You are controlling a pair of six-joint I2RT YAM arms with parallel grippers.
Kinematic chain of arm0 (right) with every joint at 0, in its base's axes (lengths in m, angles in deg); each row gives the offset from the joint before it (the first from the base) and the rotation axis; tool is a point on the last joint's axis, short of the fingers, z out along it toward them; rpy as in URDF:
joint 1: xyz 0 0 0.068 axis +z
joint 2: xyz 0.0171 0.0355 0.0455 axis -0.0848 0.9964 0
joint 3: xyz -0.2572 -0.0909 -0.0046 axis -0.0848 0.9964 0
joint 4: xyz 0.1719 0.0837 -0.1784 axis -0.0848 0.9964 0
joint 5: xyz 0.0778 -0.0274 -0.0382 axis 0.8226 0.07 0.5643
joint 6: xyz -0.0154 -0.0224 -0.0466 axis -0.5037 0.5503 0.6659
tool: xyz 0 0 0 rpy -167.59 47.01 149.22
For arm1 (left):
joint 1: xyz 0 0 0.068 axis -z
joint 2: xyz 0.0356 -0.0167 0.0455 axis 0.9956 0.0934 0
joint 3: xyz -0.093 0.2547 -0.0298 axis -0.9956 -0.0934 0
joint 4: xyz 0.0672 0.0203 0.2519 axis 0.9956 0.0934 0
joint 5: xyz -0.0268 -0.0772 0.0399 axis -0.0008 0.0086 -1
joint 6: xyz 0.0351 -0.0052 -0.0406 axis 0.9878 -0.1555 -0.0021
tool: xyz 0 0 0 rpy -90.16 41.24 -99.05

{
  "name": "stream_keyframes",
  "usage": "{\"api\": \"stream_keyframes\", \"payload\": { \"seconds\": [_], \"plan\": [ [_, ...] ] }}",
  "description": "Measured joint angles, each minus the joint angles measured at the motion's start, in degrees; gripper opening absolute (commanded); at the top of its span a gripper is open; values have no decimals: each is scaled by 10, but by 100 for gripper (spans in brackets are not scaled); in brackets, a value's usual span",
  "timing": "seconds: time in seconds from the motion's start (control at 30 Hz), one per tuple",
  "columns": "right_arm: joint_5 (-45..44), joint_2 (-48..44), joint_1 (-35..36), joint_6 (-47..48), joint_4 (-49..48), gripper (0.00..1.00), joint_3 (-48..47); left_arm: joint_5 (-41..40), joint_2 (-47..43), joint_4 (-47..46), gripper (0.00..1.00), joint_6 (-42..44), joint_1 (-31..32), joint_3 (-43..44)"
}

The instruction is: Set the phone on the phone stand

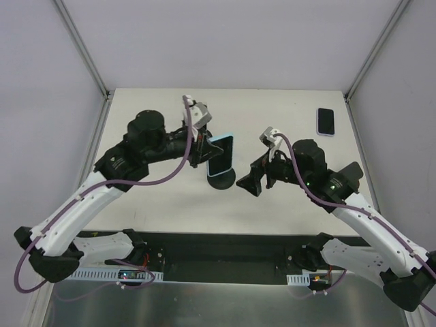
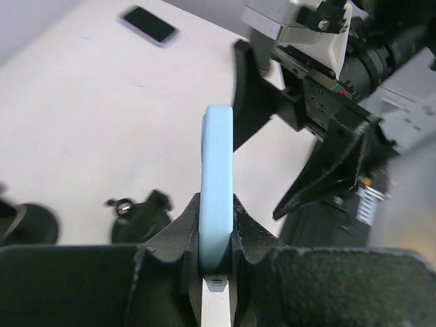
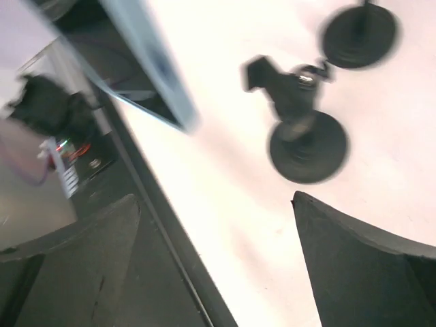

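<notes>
My left gripper [image 1: 204,146] is shut on a light-blue phone [image 1: 221,155] and holds it upright high above the black phone stand [image 1: 221,182]. In the left wrist view the phone [image 2: 218,150] stands edge-on between my left gripper's [image 2: 216,204] fingers, and the stand [image 2: 139,214] lies below and to the left. My right gripper [image 1: 249,182] is open and empty, just right of the stand. In the right wrist view my right gripper [image 3: 214,197] is spread wide, with the stand's round base [image 3: 308,146] and the blurred phone edge [image 3: 157,61] ahead of it.
A second, dark phone [image 1: 325,121] lies flat at the table's far right; it also shows in the left wrist view [image 2: 150,24]. Another black disc [image 3: 359,34] sits beyond the stand. The right arm's fingers [image 2: 327,170] are close to the held phone.
</notes>
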Motion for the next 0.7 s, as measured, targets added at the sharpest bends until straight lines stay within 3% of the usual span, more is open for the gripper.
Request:
{"api": "stream_keyframes", "payload": {
  "seconds": [0.1,0.13,0.27,0.6,0.7],
  "plan": [
    [-76,11,-22,-44,-2,97,9,-104,-61,5,0,19,-4,-12],
    [-91,19,-27,-55,-5,87,9,-127,-75,3,0,23,-6,-16],
    [-130,105,-30,-117,2,79,-26,-215,-126,-4,0,35,-6,-41],
    [-240,273,31,-229,79,65,-164,-328,-147,9,0,38,-6,-91],
    [-264,294,37,-239,97,56,-186,-335,-153,9,0,38,-6,-102]
  ]
}}
